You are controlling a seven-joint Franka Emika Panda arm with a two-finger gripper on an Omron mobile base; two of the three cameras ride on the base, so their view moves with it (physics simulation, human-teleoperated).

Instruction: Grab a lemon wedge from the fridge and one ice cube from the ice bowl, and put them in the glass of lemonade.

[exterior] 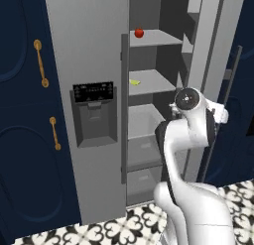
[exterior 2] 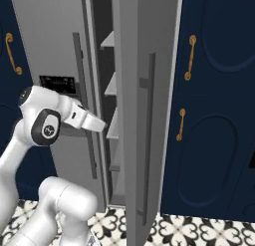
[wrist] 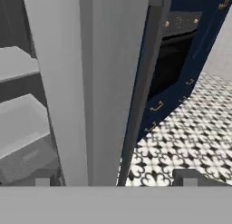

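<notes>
**Lemon wedge — item on fridge shelf, not yet taken**

Lemon wedge (exterior: 135, 82), tiny pale yellow-green wedge-shaped piece: lies on the second grey shelf (exterior: 151, 81) inside the tall grey brushed-steel fridge (exterior: 89, 55), whose right door (exterior 2: 142, 115) stands swung open. Position relative to the hand (wrist: 115, 177): above it and further in, well apart, with the open fridge front between.

Handling, as judged: very light, soft and moist, probably slippery on the cut faces and easily squashed. Best taken across the firmer rind side with a gentle pinch, the fingers straddling its short width. Its low profile on the shelf leaves little to grip, so the tips will need to come down almost to the shelf surface.

Hand: fingers spread wide, holding nothing; the two grey tips (wrist: 41, 181) sit either side of the open door's edge in the hand view.

Other item: small round red fruit (exterior: 139, 32) on the top shelf, higher than the hand and above the wedge; not wanted.

Hidden or unclear:
- Wedge's exact orientation, rind or flesh upward, is too small to tell.
- Hand itself is masked in the left base view by the white arm's wrist.
- Shelves appear only as thin edges past the door in the right base view.
- Lower drawers' contents cannot be made out.
</notes>
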